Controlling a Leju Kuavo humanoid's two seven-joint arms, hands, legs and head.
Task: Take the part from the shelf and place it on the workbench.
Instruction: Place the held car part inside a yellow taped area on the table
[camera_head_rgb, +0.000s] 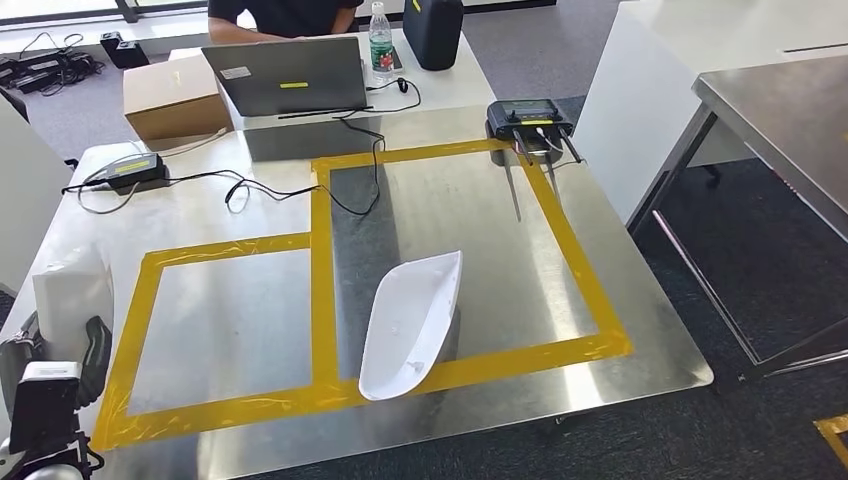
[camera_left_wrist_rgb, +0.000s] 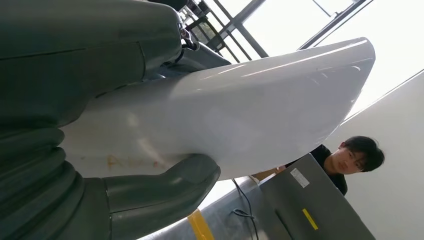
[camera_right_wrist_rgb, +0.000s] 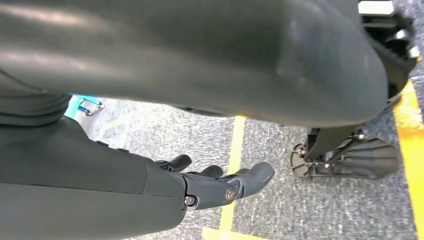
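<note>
A white, boat-shaped shell part (camera_left_wrist_rgb: 240, 105) is held by my left hand (camera_left_wrist_rgb: 90, 65), the thick thumb (camera_left_wrist_rgb: 160, 187) under it and the dark fingers over its other side. In the head view this hand (camera_head_rgb: 88, 352) is at the steel workbench's (camera_head_rgb: 650, 330) front left corner, with the held part (camera_head_rgb: 70, 290) rising above it. A second white part (camera_head_rgb: 412, 322) of the same shape lies on the workbench, across the near yellow tape line of the right-hand rectangle. My right hand (camera_right_wrist_rgb: 215, 182) hangs over the carpet, fingers loosely apart and holding nothing.
Yellow tape (camera_head_rgb: 322, 270) marks two rectangles on the bench. At the far side are a laptop (camera_head_rgb: 290, 75), a cardboard box (camera_head_rgb: 175, 95), a water bottle (camera_head_rgb: 380, 40), two black devices (camera_head_rgb: 528, 118) (camera_head_rgb: 125, 170) with cables, and a seated person (camera_head_rgb: 285, 15). Another steel table (camera_head_rgb: 780, 110) stands to the right.
</note>
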